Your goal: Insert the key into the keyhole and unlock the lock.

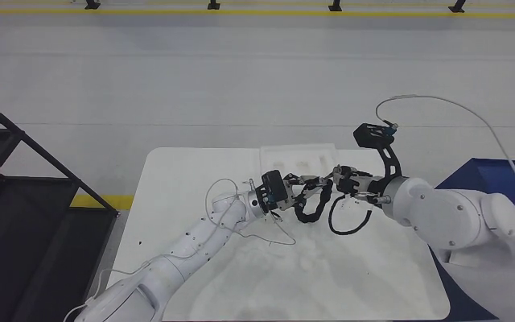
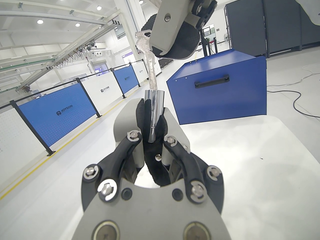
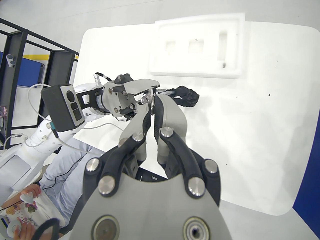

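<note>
My left gripper (image 2: pixel 153 112) is shut on the chrome lock cylinder (image 2: pixel 154 106), held up above the table. A silver key (image 2: pixel 150 68) stands with its tip in the cylinder's end. The right gripper (image 3: pixel 152 101) is shut on the key's head (image 3: pixel 150 98), right against the left gripper (image 3: pixel 130 93). The lock's black cable (image 3: pixel 188 96) hangs out beyond the two grippers. In the top view the left gripper (image 1: pixel 276 193) and right gripper (image 1: pixel 331 182) meet over the table's middle, with the black cable (image 1: pixel 310 211) looping between them.
A white foam tray (image 1: pixel 298 155) with several recesses lies at the table's far edge. The white table (image 1: pixel 322 278) stretches toward the near side. A blue cabinet (image 2: pixel 217 86) stands off the table's right side, and a black rack (image 1: pixel 40 201) off its left.
</note>
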